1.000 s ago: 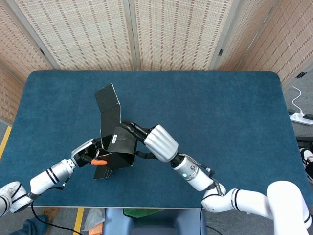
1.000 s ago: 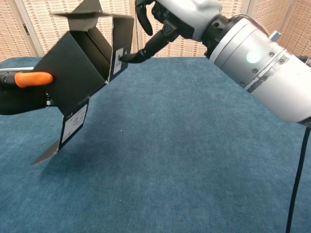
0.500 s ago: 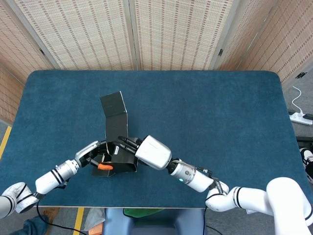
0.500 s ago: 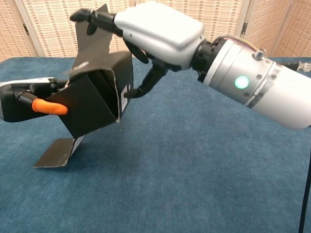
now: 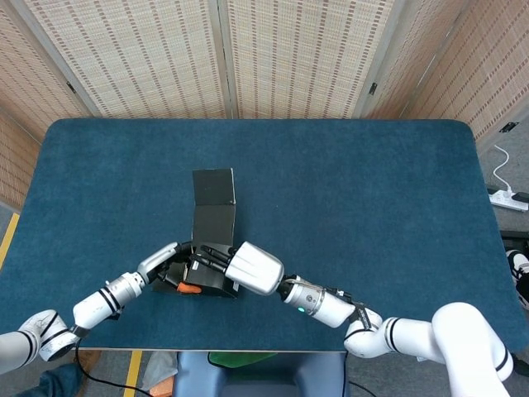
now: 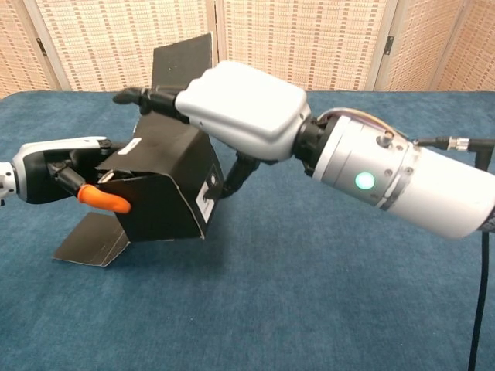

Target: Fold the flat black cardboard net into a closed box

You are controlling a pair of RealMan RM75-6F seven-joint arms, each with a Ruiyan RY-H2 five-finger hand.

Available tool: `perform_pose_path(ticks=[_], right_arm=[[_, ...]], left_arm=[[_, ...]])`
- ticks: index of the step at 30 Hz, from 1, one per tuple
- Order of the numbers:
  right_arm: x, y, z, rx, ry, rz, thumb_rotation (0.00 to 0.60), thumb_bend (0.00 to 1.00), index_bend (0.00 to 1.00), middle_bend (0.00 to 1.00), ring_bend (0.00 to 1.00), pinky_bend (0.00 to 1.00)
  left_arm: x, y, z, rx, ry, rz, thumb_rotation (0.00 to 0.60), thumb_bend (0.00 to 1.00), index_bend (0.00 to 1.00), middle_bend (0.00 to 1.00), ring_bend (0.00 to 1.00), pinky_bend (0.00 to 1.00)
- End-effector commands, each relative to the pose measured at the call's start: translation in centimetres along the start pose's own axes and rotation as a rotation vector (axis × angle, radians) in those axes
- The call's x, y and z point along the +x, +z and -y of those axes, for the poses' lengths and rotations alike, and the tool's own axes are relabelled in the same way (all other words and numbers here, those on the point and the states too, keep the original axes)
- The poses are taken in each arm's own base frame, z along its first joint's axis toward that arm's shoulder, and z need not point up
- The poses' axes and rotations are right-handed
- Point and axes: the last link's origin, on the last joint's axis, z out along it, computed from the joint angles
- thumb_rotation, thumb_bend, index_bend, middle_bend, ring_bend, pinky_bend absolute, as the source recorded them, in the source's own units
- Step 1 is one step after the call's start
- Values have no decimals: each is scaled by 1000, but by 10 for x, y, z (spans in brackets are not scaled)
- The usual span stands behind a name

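desk [image 5: 372, 190]: dark blue felt-like top, rounded corners | folding screen [image 5: 248, 58]: woven beige panels in pale frames, standing behind the desk's far edge | power strip [image 5: 507, 198]: white, on the floor right of the desk, white cable running up from it | floor [image 5: 7, 223]: yellow line at the left edge

The left hand [image 6: 58, 174], white-shelled with black fingers and an orange-tipped thumb, was held at the side of the partly folded black cardboard box [image 6: 162, 193], its thumb pressed against the box's face and its forearm stretched out low toward the left. The right hand [image 6: 236, 108] was laid over the top of the box, fingers stretched out nearly straight above it, the thick white-and-silver forearm angled in from the right.
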Motion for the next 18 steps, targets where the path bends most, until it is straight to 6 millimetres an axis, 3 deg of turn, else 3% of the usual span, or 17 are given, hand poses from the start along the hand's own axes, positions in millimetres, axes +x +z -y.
perform_pose_path(ticks=[1, 9, 18], right_arm=[[-9, -5, 3, 12, -9, 18, 600, 49, 58, 202, 719, 1000], [-35, -20, 7, 11, -30, 50, 600, 49, 97, 232, 727, 1000], [-59, -24, 12, 26, -50, 85, 600, 49, 113, 249, 732, 1000]], left_arm=[[-6, 6, 6, 12, 64, -18, 600, 162, 307, 298, 453, 545], [-19, 16, 19, 48, 213, -33, 600, 163, 308, 292, 453, 544], [-30, 22, 25, 81, 264, -27, 600, 162, 308, 292, 453, 544]])
